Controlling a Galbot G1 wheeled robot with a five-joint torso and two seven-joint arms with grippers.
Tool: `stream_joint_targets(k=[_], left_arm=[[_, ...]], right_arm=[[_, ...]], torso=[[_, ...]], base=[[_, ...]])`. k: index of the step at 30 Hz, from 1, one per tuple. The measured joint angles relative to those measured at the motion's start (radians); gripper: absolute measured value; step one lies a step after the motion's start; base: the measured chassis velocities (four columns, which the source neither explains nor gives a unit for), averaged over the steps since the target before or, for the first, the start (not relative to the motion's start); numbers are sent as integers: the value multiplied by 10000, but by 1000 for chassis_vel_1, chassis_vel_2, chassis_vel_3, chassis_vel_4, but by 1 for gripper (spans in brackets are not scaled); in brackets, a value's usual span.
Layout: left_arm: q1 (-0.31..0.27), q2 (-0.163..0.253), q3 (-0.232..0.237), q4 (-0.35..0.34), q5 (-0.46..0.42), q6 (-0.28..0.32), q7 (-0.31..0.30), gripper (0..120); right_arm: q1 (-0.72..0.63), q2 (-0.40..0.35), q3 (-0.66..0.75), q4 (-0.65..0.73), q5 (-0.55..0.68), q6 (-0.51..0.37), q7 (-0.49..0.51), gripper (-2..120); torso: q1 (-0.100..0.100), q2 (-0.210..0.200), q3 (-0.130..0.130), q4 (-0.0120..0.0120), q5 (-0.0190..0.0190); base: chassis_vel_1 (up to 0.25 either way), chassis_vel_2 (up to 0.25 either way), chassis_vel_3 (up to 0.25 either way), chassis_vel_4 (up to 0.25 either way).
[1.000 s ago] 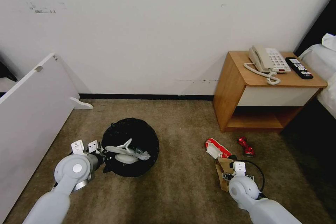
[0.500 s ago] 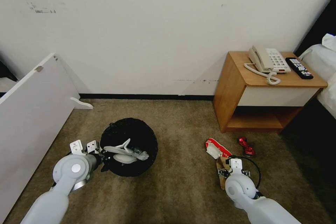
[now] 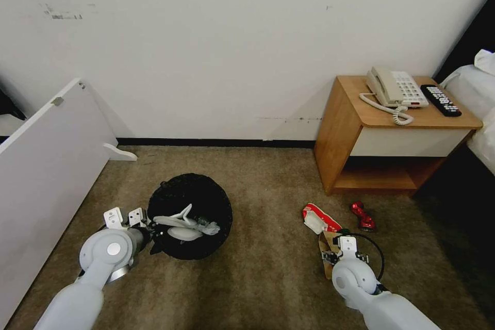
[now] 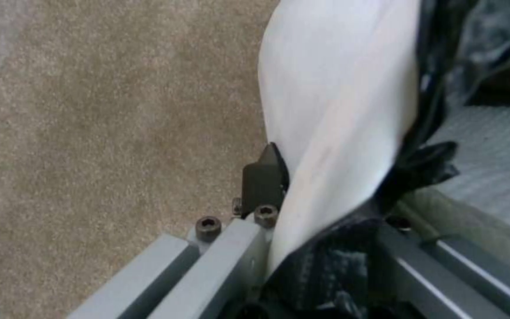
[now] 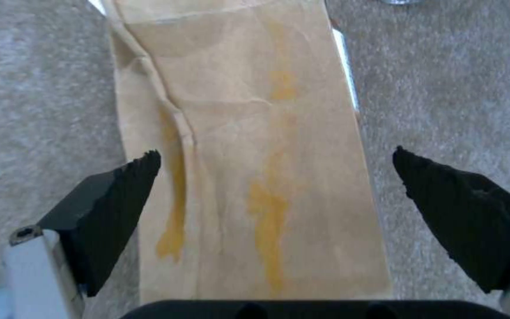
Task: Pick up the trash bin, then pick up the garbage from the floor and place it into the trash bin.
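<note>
the left gripper [image 3: 153,233] is clamped on the near rim of the trash bin [image 3: 190,215], a round black bin lined with a crinkled black bag. in the left wrist view one dark fingertip [image 4: 264,177] presses against the outside of the white bin wall [image 4: 338,110], and black liner [image 4: 426,164] bunches over the rim on the inner side, so the pincer is closed down to the thickness of the wall. just beyond this pincer, inside the bin, lie white slippers [image 3: 183,224], one with its strap standing up.

the right gripper [image 5: 276,170] hangs low over the brown carpet [image 3: 268,278] with its jaws spread wide and nothing between them in its grasp. directly below it lies a flat brown paper bag [image 5: 255,146] with yellowish stains; the two black fingertips [image 5: 119,186] stand over either long edge of the bag, and whether they touch it cannot be told. in the head view the bag [image 3: 325,250] pokes out from under the gripper [image 3: 344,256]. just ahead of that pincer, toward the wall, lies a red-white packet [image 3: 319,218], touching or overlapping the bag's far end. ahead and to its right, near the foot of a wooden nightstand [image 3: 356,139], lies a crushed red can [image 3: 362,215]. a corded phone [image 3: 394,87] and a remote [image 3: 440,99] sit on the nightstand top.
</note>
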Motion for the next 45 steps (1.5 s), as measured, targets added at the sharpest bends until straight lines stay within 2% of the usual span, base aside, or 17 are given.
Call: stream_joint_targets(k=[8, 18, 26, 29, 33, 36, 37, 39, 42, 45], left_arm=[[-81, 33, 22, 208, 0, -15, 96, 0], [-141, 45, 20, 371, 29, -32, 196, 0], [-168, 2, 49, 411, 70, -51, 198, 0], [-161, -9, 64, 412, 90, -70, 198, 0], [-159, -16, 69, 411, 97, -74, 204, 0], [-161, -36, 79, 403, 111, -78, 203, 0], [-161, -36, 79, 403, 111, -78, 203, 0], [-157, -61, 97, 400, 127, -80, 203, 0], [-151, -67, 101, 396, 140, -80, 203, 0], [-152, -73, 132, 395, 163, -77, 203, 0]], right_arm=[[336, 448, 79, -1059, -477, 192, -578, 100], [496, 741, -33, -1263, -549, 291, -796, 99], [443, 763, -112, -1093, -483, 333, -886, 79], [424, 747, -121, -1040, -468, 374, -938, 67], [422, 739, -130, -1016, -446, 390, -970, 59], [384, 715, -158, -1053, -402, 384, -972, 48], [384, 715, -158, -1053, -402, 384, -972, 48], [379, 712, -163, -1066, -406, 404, -975, 36], [375, 701, -163, -1068, -410, 419, -977, 30], [354, 621, -163, -1031, -419, 484, -976, 14]], torso=[[0, -1, -1, 2, 2], [-1, 1, -2, 1, -5], [-1, 2, -2, 1, -4], [-1, 1, -2, 2, -1], [-1, -1, 0, 4, 2], [0, -5, 2, 1, 8], [0, -5, 2, 1, 8], [0, -5, 3, 2, 6], [0, -5, 2, 2, 2], [0, -5, 1, 2, 4]], base=[[0, 0, 0, 0], [0, 0, 0, 0], [0, 0, 0, 0], [0, 0, 0, 0], [0, 0, 0, 0], [0, 0, 0, 0], [0, 0, 0, 0], [0, 0, 0, 0], [0, 0, 0, 0], [0, 0, 0, 0]])
